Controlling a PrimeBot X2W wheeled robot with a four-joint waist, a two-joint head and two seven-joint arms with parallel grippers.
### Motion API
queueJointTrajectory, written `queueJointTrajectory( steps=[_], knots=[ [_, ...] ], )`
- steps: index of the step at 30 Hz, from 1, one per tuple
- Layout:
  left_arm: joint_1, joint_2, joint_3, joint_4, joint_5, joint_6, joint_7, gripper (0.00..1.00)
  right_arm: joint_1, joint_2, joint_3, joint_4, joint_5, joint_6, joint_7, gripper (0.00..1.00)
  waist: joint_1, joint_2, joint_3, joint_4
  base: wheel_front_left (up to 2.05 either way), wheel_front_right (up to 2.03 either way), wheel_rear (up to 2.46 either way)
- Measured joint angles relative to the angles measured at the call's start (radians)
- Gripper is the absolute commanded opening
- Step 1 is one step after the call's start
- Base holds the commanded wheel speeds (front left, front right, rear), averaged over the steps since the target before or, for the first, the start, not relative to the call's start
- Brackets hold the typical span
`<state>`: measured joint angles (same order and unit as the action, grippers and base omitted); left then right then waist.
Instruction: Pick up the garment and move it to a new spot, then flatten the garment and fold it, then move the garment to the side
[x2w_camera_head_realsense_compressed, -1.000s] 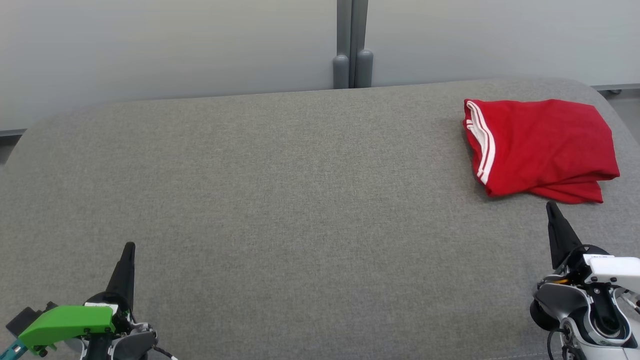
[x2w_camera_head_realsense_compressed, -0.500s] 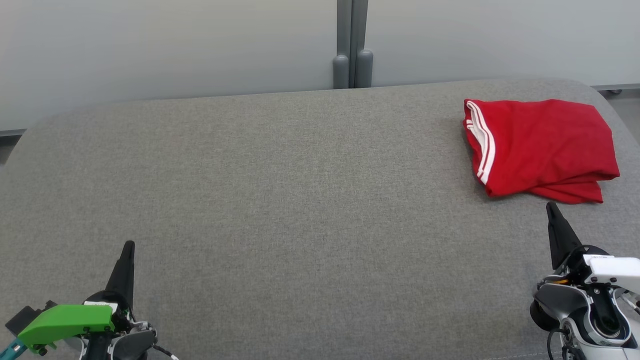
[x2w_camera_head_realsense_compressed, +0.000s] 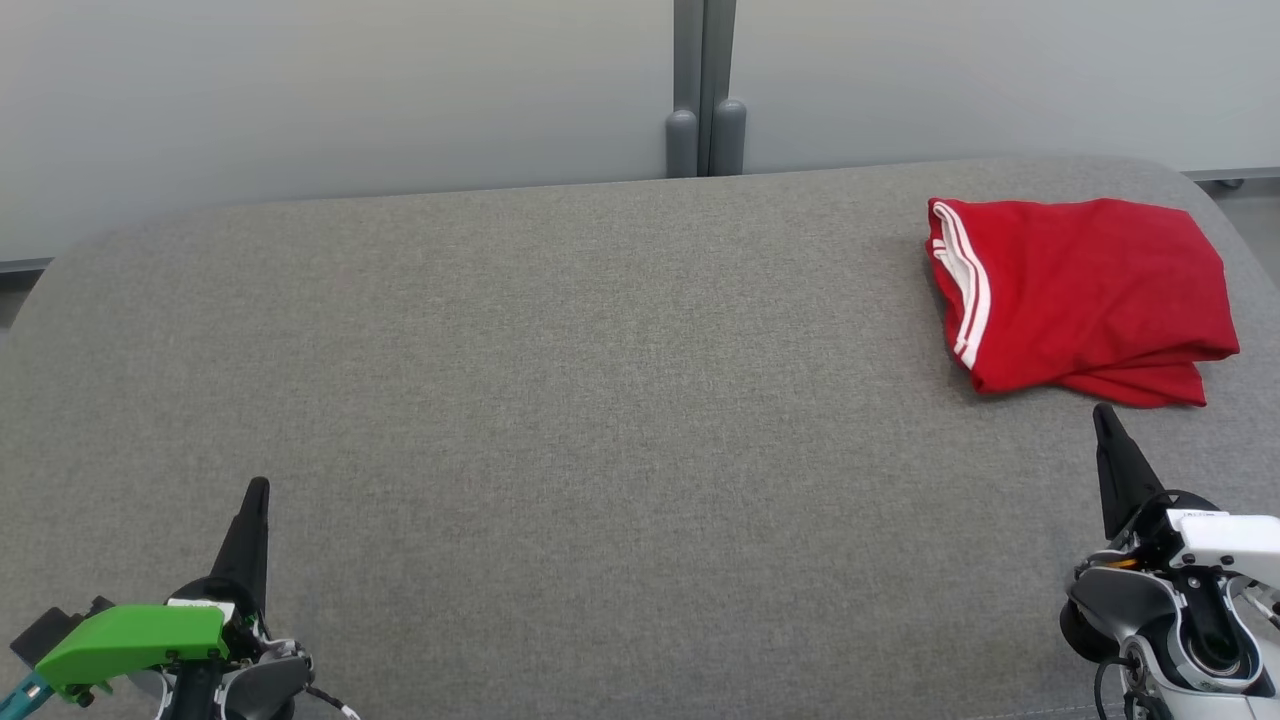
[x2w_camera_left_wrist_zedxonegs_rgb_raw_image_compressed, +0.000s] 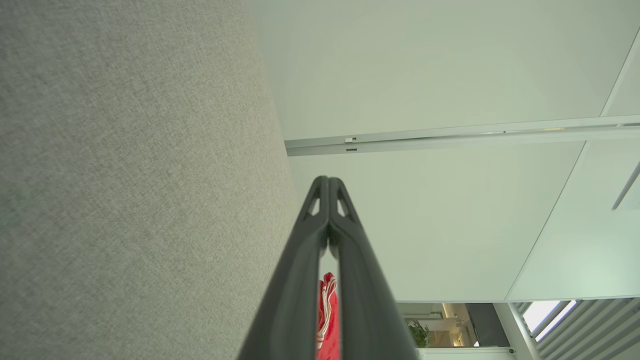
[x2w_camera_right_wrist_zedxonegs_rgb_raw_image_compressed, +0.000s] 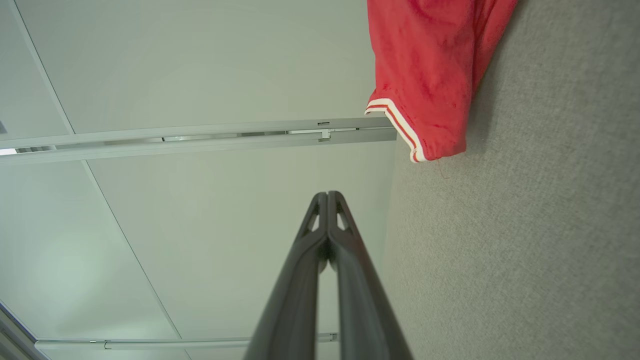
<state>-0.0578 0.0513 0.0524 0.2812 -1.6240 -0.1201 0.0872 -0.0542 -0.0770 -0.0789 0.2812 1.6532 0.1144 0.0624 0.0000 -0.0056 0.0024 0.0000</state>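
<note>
The garment (x2w_camera_head_realsense_compressed: 1085, 295) is red with white stripes along one edge, folded into a compact stack at the far right of the grey fabric surface (x2w_camera_head_realsense_compressed: 600, 400). It also hangs into the right wrist view (x2w_camera_right_wrist_zedxonegs_rgb_raw_image_compressed: 430, 70), and a sliver of it (x2w_camera_left_wrist_zedxonegs_rgb_raw_image_compressed: 327, 320) appears between the left fingers. My right gripper (x2w_camera_head_realsense_compressed: 1102, 412) is shut and empty, its tip just short of the garment's near edge without touching it. At the lower left, far from the garment, my left gripper (x2w_camera_head_realsense_compressed: 258, 487) is shut with nothing in it. Both wrist views confirm fingertips pressed together (x2w_camera_left_wrist_zedxonegs_rgb_raw_image_compressed: 328, 179) (x2w_camera_right_wrist_zedxonegs_rgb_raw_image_compressed: 327, 193).
Pale wall panels (x2w_camera_head_realsense_compressed: 340, 90) stand behind the surface, with a grey vertical post (x2w_camera_head_realsense_compressed: 705, 90) at the middle back. The surface's rounded far corner (x2w_camera_head_realsense_compressed: 1190, 175) lies just beyond the garment.
The left gripper has crept very slightly forward. The garment and right gripper have not moved.
</note>
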Motion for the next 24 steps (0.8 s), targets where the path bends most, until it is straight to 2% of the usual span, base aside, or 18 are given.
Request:
queueJointTrajectory(
  steps=[24],
  knots=[
    [-0.002, 0.000, 0.001, 0.000, 0.000, 0.000, 0.000, 0.00, 0.000, 0.002, -0.001, 0.001, 0.000, 0.003, 0.000, 0.00, 0.0000, 0.0000, 0.000, 0.000, 0.00, 0.00, 0.00]
  ],
)
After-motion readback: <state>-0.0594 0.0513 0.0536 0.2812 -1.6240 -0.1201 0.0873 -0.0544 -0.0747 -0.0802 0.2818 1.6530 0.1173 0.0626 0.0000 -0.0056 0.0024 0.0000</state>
